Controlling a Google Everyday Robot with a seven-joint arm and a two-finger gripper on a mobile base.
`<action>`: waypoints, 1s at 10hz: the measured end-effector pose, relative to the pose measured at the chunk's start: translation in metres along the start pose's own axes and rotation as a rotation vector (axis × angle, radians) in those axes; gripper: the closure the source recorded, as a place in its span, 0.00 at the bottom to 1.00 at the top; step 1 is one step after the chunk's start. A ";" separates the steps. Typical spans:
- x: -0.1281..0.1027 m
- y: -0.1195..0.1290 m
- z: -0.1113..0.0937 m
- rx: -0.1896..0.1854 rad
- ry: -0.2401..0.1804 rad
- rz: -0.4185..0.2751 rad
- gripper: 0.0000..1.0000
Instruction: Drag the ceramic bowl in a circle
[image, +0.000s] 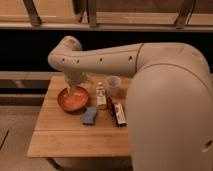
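The ceramic bowl is a shallow orange-red bowl with a darker rim, on the left part of the small wooden table. My arm reaches in from the right and bends down over the table's back left. My gripper hangs above the bowl's back left edge.
A small white bottle stands right of the bowl, with a clear plastic cup behind it. A blue packet lies in front of the bowl. A dark red and white bar lies further right. A dark ledge runs behind the table.
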 end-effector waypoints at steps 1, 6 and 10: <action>0.008 -0.008 0.006 0.009 0.016 0.037 0.35; -0.004 -0.054 0.052 -0.021 -0.041 0.139 0.35; -0.042 -0.061 0.105 -0.172 -0.136 0.054 0.35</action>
